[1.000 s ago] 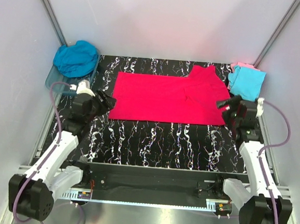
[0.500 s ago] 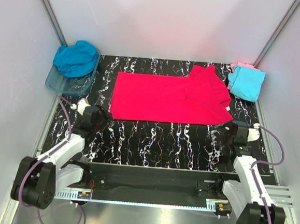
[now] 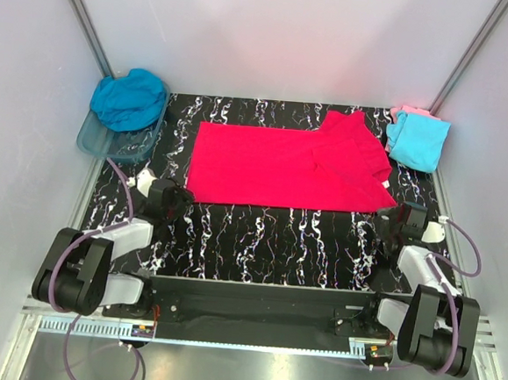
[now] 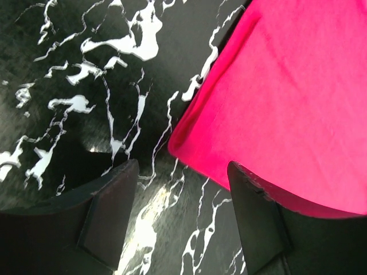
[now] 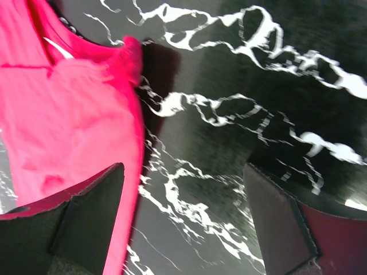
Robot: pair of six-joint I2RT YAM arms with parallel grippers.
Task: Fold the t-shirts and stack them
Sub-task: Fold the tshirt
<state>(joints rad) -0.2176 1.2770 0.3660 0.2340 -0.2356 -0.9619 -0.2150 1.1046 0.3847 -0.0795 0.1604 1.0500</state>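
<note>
Currently the bright pink-red t-shirt (image 3: 286, 168) lies spread flat across the black marbled table (image 3: 276, 240). The left gripper (image 4: 182, 171), jaws apart and empty, sits low at its near-left corner; the right gripper (image 5: 183, 169), equally parted and empty, sits beside its near-right corner

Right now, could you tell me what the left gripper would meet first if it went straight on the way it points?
Most likely the near corner of the pink-red t-shirt, flat on the table just ahead of the open left gripper; depth is unclear.
</note>
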